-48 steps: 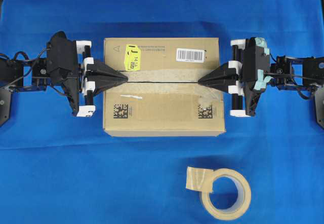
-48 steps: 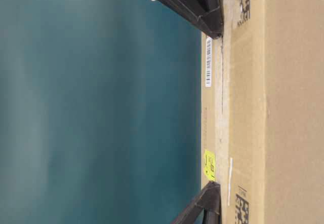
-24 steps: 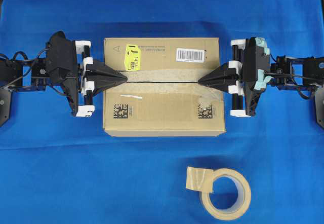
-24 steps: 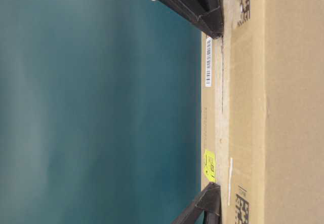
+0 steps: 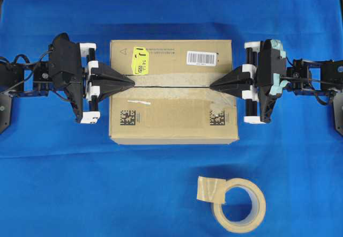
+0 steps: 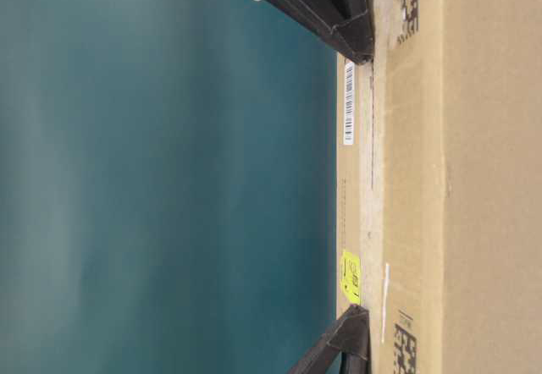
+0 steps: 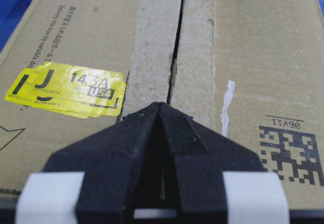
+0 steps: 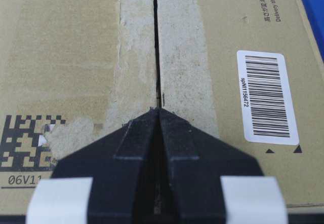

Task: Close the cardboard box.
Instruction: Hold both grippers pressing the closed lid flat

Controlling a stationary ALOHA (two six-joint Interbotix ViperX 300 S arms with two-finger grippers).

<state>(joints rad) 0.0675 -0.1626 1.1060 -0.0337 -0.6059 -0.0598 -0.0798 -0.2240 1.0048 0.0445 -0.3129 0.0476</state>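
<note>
Nearest the overhead camera lay a beige tape roll [image 5: 239, 205] on the blue cloth [image 5: 80, 183], well apart from everything else, a loose tab of tape folded over its upper left edge.

Beyond it, in the middle of the cloth, sat the cardboard box [image 5: 173, 113], a brown corrugated carton with its top flaps folded flat and meeting along a narrow dark seam [image 5: 171, 87]. Rough, pale strips of old tape residue ran along both sides of that seam. The near flap carried two printed black codes; the far flap bore a glossy yellow sticker [image 5: 140, 60] and a white barcode label [image 5: 202, 58].

The left gripper [image 5: 130, 80] reached in level from the left, its black wedge-shaped fingers brought together to a point resting over the box's left end at the seam. The right gripper [image 5: 213, 86] mirrored it from the right, fingers likewise pressed together at the seam's other end. In the wrist views each tip lay on the tape residue, with nothing between the fingers.
</note>
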